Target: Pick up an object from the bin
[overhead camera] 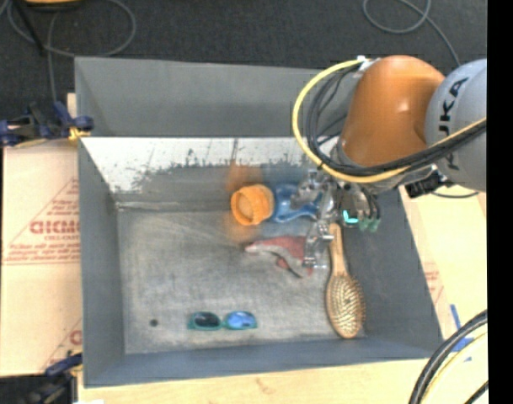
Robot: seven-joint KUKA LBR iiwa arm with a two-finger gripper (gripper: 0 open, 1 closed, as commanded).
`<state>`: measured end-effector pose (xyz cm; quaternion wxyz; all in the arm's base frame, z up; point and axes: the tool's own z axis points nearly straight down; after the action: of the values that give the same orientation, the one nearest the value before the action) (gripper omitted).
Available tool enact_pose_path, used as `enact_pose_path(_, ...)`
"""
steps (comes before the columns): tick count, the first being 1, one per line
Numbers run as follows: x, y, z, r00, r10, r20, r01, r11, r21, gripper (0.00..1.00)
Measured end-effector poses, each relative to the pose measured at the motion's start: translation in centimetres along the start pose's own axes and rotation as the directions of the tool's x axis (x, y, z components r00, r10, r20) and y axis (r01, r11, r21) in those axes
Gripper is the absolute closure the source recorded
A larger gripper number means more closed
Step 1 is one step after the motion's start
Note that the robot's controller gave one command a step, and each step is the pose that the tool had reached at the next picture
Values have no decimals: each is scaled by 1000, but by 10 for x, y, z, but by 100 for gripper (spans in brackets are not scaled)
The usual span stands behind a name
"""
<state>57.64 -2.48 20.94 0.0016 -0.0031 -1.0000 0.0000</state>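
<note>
My gripper (321, 225) hangs low in the right half of the bin, under the arm's orange cover. Just left of it lies a blue plastic thing (285, 203), touching an orange cup-shaped thing (252, 204) on its left. A reddish flat thing (280, 249) lies under the gripper's lower end, and whether they touch is unclear. A wooden hairbrush (343, 297) stretches from the gripper down toward the bin's front right corner.
A small teal and blue pair of rounded pieces (222, 320) lies near the front wall, left of the middle. The bin's right wall is close beside the gripper. The far left of the floor is bare grey metal.
</note>
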Motion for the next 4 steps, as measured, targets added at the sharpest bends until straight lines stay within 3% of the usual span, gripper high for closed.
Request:
enact_pose_path(1, -2, 0, -4, 1000, -1, 8, 1, 1000, 1, 0)
enact_pose_path(2, -7, -13, 49, 996, 92, 11, -92, 996, -2, 0)
enact_pose_path(3, -33, -46, 51, 997, 75, 5, -75, 997, 1, 0)
enact_pose_path(4, -8, -33, 92, 966, 257, 7, -257, 966, -2, 0)
